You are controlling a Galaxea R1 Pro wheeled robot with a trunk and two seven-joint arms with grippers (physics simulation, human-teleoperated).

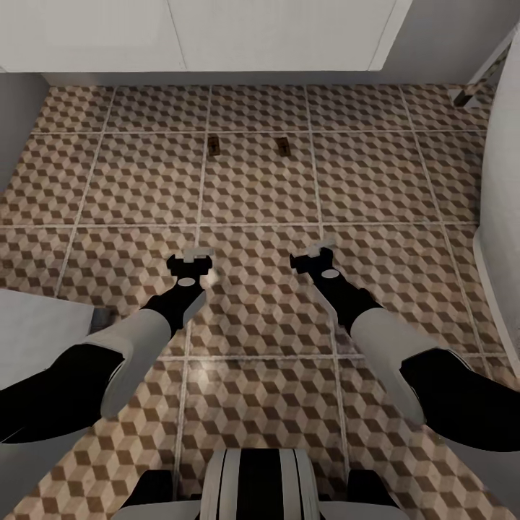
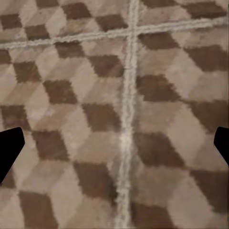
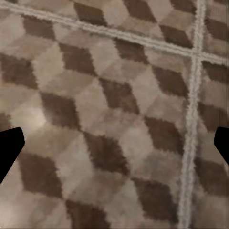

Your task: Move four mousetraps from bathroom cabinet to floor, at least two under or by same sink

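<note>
Open bathroom floor (image 1: 260, 310) ahead of both arms. Obstacles: two mousetraps (image 1: 214, 146) (image 1: 283, 146) lying apart on the far tiles; white sink vanity (image 1: 217, 36) along the far edge; pale walls at both sides.

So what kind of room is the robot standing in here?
Probably a bathroom. The floor is tiled in a brown-and-beige cube pattern, a white unit runs along the far wall, and two small mousetraps lie on the tiles before it.
</note>
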